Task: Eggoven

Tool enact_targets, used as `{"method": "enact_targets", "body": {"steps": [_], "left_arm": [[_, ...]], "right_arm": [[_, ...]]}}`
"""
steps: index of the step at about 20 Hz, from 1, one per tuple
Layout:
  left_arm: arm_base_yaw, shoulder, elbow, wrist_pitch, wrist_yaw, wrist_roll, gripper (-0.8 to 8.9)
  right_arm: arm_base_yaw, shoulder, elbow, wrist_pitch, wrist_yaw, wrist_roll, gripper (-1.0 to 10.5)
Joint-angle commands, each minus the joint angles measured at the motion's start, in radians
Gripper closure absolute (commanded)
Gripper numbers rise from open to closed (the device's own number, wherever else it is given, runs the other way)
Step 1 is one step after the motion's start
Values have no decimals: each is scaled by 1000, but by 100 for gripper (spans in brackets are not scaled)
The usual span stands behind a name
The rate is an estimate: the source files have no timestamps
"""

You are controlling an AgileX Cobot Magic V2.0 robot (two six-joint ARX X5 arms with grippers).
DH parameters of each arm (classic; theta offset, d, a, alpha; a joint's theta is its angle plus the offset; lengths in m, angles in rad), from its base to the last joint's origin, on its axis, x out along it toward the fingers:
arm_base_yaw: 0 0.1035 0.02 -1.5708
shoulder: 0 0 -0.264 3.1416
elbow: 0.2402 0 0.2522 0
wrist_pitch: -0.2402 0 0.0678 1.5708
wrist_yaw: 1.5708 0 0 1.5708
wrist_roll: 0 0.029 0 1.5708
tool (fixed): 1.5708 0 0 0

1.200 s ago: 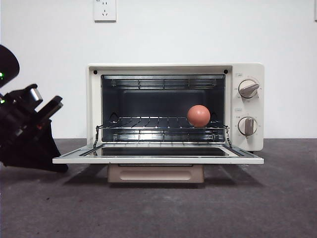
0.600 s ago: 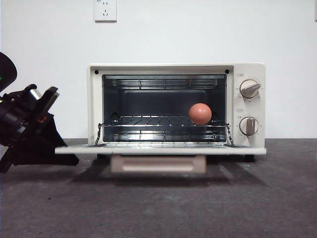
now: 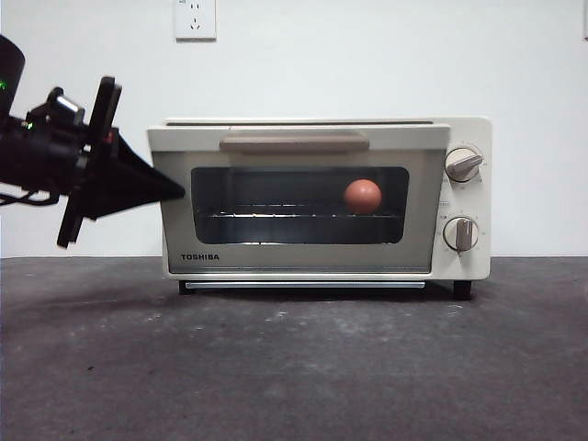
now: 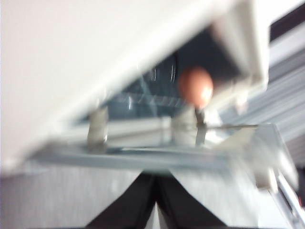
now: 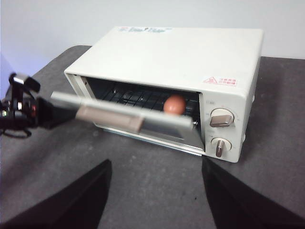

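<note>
The cream Toshiba oven (image 3: 464, 197) stands at the middle of the table. The reddish-brown egg (image 3: 364, 196) lies on the wire rack inside, at its right end, seen through the dark glass. The door with its tan handle (image 3: 294, 141) is swung up against the oven front; the right wrist view shows it blurred and ajar (image 5: 110, 118), with the egg (image 5: 174, 103) behind it. My left gripper (image 3: 175, 192) is shut, its tip at the door's left edge. The blurred left wrist view shows the shut jaws (image 4: 155, 210) under the door and the egg (image 4: 195, 86). My right gripper (image 5: 156, 164) is open and empty, well in front of the oven.
Two grey dials (image 3: 461, 164) (image 3: 459, 233) sit on the oven's right panel. A wall socket (image 3: 195, 18) is on the white wall behind. The left arm (image 5: 21, 107) stands left of the oven. Dark table surface (image 3: 294, 367) lies in front.
The door has swung up from lying flat open to nearly shut. My left gripper has risen from table level to the door's upper left edge. The egg has not moved.
</note>
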Motion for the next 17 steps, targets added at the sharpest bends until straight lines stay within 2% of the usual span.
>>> {"method": "enact_targets", "body": {"steps": [1,9,13,17], "left_arm": [[7,14,33,22,-22,-42,807],[-6,-51,39,-42,-21,-27,806],[-26,-161,39,-199,-52,75,806],[-67,-313,39,-437,-185,214,806]], "right_arm": [[6,6,20,-12,3,-7,640],[6,6,20,-43,3,-6,641],[6,15,20,-43,-5,-6,641],[6,35,19,-63,-8,-14,641]]}}
